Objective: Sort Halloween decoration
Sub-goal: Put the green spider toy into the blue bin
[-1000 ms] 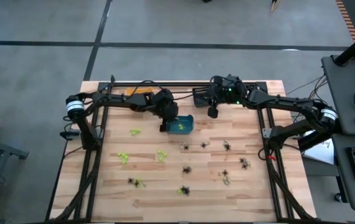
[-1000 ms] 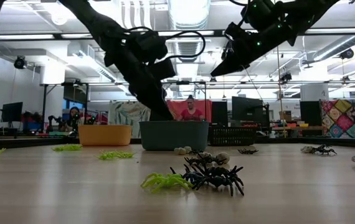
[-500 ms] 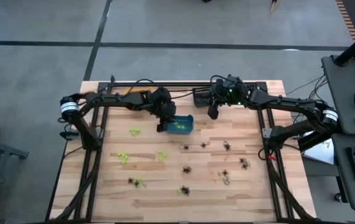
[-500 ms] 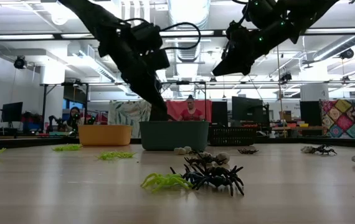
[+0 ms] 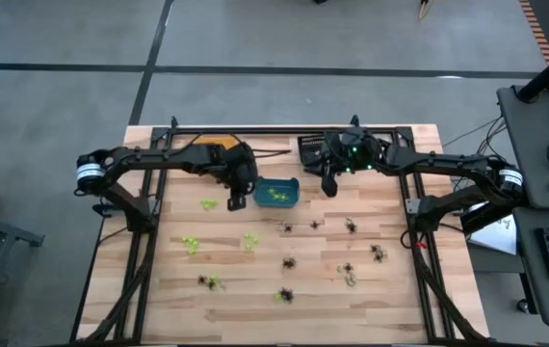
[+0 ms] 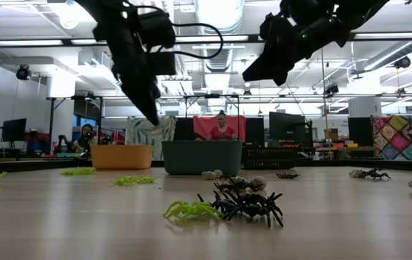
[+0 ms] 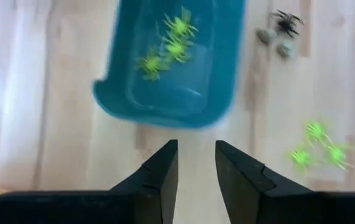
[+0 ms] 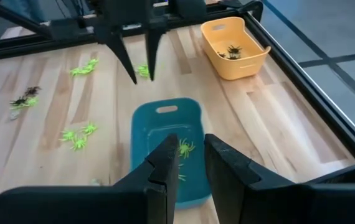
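Note:
Tiny spider trinkets lie scattered on the wooden table: lime green ones [image 5: 191, 244] toward the left, black ones [image 5: 351, 226] toward the right, and several pale ones [image 5: 350, 280]. Three green spiders [image 7: 168, 46] lie inside the teal bin [image 5: 277, 193]. My left gripper [image 5: 236, 200] hangs open above the table just left of that bin, pointing steeply down, with nothing between its fingers [image 7: 165, 168]. My right gripper [image 5: 328, 185] hovers to the right of the teal bin, slanting toward it. Its fingers [image 8: 165, 162] stand a little apart and nothing shows between them.
An orange bin [image 8: 236, 46] holding dark spiders stands at the far edge behind my left arm. A black bin [image 5: 311, 149] stands at the far edge under my right arm. A metal frame [image 5: 149, 241] runs along the table's sides. People sit in the room beyond.
My left gripper has risen out of the teal bin's left end, gone toward the table's left edge and tipped more steeply downward. My right gripper has rolled about its own line and edged toward the near edge, staying high beside the teal bin.

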{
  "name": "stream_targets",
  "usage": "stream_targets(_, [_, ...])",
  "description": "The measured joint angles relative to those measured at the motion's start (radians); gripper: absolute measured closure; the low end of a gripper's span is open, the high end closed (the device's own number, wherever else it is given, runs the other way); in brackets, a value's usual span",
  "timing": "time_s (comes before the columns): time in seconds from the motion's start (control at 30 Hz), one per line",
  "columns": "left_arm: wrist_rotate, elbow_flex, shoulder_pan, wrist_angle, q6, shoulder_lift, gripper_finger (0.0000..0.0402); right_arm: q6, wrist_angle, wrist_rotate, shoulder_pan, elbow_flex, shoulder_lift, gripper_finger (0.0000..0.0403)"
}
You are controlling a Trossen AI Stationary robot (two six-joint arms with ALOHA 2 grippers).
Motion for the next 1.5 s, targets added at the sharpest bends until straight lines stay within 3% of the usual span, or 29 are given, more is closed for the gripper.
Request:
stream_targets(0.17, [-0.005, 0.0, -0.014, -0.142, -0.122, -0.03, 0.0318, 0.0, 0.0, 0.003, 0.009, 0.0, 0.0, 0.0335])
stream_targets(0.43, [-0.096, -0.054, -0.02, -0.331, -0.355, -0.032, 0.0318, 0.0, 0.0, 0.003, 0.009, 0.0, 0.0, 0.0335])
stream_targets(0.83, [-0.124, -0.252, -0.025, -0.33, -0.53, -0.033, 0.0317, 0.011, 0.0, 0.003, 0.009, 0.0, 0.0, 0.0335])
stream_targets(1.5, [-0.181, -0.321, -0.04, -0.153, -0.534, -0.032, 0.0317, 0.036, 0.017, 0.004, 0.009, 0.0, 0.0, 0.0335])
